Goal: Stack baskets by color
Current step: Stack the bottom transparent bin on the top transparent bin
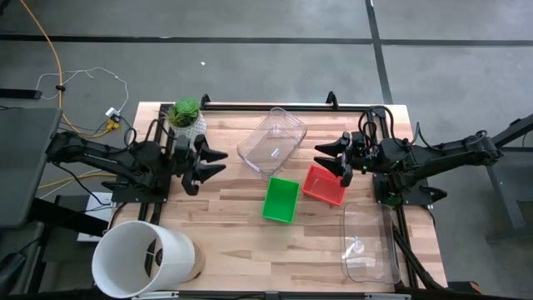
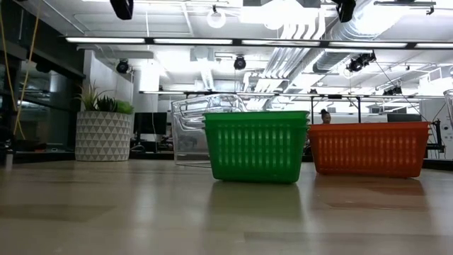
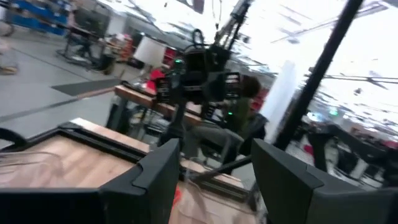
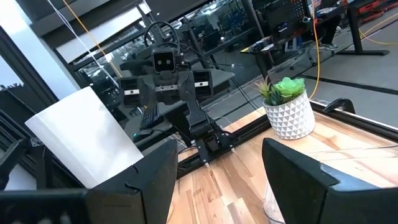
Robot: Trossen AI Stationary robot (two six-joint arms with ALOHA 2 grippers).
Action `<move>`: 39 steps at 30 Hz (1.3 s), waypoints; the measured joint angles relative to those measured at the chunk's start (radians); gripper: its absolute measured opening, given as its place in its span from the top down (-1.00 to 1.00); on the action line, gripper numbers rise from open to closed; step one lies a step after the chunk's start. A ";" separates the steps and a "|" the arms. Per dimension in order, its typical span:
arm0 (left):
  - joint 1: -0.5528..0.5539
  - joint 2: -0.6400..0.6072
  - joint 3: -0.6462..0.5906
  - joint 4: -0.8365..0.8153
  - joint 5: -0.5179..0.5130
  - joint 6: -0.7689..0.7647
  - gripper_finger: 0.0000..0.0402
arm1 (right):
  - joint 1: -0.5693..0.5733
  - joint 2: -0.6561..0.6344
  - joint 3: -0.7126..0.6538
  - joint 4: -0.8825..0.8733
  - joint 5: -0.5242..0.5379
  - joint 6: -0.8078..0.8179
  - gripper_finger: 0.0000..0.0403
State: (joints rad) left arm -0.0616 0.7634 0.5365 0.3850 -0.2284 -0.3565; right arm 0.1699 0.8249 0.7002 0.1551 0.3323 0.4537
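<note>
A green basket (image 1: 281, 200) rests on its base on the wooden table (image 1: 225, 217) near the middle; the low view shows this green basket (image 2: 257, 145) upright. Just to its right stands a red basket (image 1: 324, 185), which is also upright in the low view (image 2: 369, 149). My left gripper (image 1: 215, 162) hovers open at the table's left, raised and pointing toward the middle. My right gripper (image 1: 329, 157) hovers open at the right, above the red basket's far corner, facing the left one. Each wrist view shows nothing between that gripper's own fingers: left gripper (image 3: 214, 186), right gripper (image 4: 221, 186).
A clear plastic tub (image 1: 272, 140) lies at the far middle and another clear tub (image 1: 369, 242) at the near right. A white bucket (image 1: 143, 258) stands upright at the near left corner. A potted plant (image 1: 186, 117) stands at the far left.
</note>
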 joint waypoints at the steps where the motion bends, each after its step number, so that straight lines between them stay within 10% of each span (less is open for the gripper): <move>1: -0.001 -0.001 0.000 0.001 0.009 0.000 0.07 | 0.000 0.000 0.000 0.000 0.000 0.003 -0.10; 12: -0.012 0.000 0.000 0.001 -0.003 0.045 0.07 | 0.000 0.001 0.013 -0.059 -0.022 0.140 -0.10; 27: -0.012 0.000 0.000 0.005 -0.022 0.045 0.07 | 0.258 0.409 0.544 -1.308 -0.378 0.847 -0.10; 39: -0.012 0.000 0.000 0.005 -0.022 0.043 0.07 | 0.478 0.703 0.544 -1.355 -0.395 1.362 -0.10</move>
State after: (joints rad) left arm -0.0731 0.7631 0.5365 0.3898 -0.2504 -0.3130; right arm 0.6480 1.5283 1.2446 -1.1999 -0.0625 1.8154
